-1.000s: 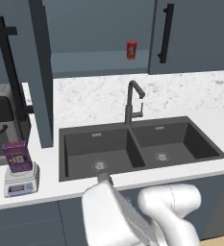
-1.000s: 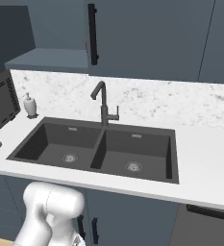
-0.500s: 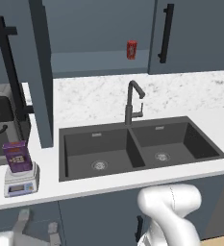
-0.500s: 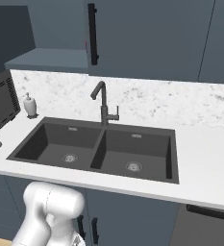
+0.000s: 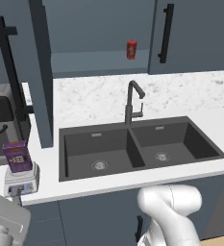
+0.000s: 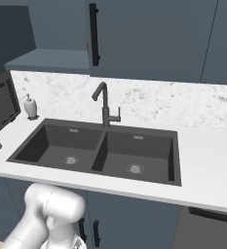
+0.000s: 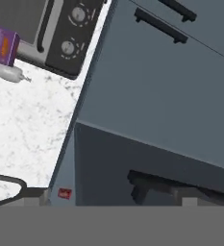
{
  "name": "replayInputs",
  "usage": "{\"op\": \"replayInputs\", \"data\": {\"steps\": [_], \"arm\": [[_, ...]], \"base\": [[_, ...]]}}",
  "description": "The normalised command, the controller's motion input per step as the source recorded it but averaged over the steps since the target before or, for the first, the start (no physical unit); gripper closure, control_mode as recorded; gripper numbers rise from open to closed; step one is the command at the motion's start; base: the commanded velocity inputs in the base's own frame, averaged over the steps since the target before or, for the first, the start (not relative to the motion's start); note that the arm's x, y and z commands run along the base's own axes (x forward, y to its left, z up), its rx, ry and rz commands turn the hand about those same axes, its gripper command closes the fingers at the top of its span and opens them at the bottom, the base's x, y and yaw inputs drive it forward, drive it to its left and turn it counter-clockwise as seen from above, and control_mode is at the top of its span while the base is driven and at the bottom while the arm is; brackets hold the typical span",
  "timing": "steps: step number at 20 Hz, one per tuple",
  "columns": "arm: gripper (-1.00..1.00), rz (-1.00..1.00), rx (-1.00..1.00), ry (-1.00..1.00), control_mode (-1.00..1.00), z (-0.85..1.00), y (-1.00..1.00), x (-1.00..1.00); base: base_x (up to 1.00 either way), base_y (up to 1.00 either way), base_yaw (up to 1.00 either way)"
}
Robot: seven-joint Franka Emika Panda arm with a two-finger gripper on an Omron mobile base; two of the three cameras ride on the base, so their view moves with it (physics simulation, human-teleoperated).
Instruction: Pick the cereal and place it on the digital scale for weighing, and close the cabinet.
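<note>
The purple cereal (image 5: 17,156) stands upright on the light grey digital scale (image 5: 21,183) at the counter's front left. The cereal (image 7: 0,44) also shows at the top left of the rolled hand view. The cabinet's left door (image 5: 39,72) stands swung open toward me, its black bar handle (image 5: 7,72) beside it. The right door (image 5: 195,33) is shut. My gripper (image 7: 113,201) is open with nothing between its widely spread tips. It faces the blue-grey cabinet fronts (image 7: 156,96). My hand (image 5: 3,223) is up in front of the scale.
A red can (image 5: 131,49) stands on the open cabinet's shelf. A dark double sink (image 5: 137,146) with a faucet (image 5: 131,102) takes the counter's middle. A dark appliance (image 5: 0,125) sits behind the scale. A soap dispenser (image 6: 30,106) stands at the backsplash.
My arm has swung from the bottom middle of the left base view down to its lower left corner. The cereal, scale and cabinet door have not moved.
</note>
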Motion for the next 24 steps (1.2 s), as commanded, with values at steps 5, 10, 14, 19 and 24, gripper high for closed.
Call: {"op": "replayInputs", "data": {"steps": [5,10,14,19,24], "arm": [[-1.0,-0.06,0.13,-0.16,-1.0,-0.74,0.45,1.0],[-1.0,-0.06,0.17,-0.35,-1.0,-0.8,0.08,0.86],[-1.0,-0.27,0.0,-0.32,-1.0,0.22,0.19,0.03],[-1.0,-0.33,0.01,0.02,-1.0,0.46,0.03,0.06],[-1.0,-0.19,0.0,0.23,-1.0,0.62,-0.05,0.24]], "base": [[0.0,0.0,0.0],[0.0,0.0,0.0],[0.0,0.0,0.0],[0.0,0.0,0.0],[0.0,0.0,0.0]]}}
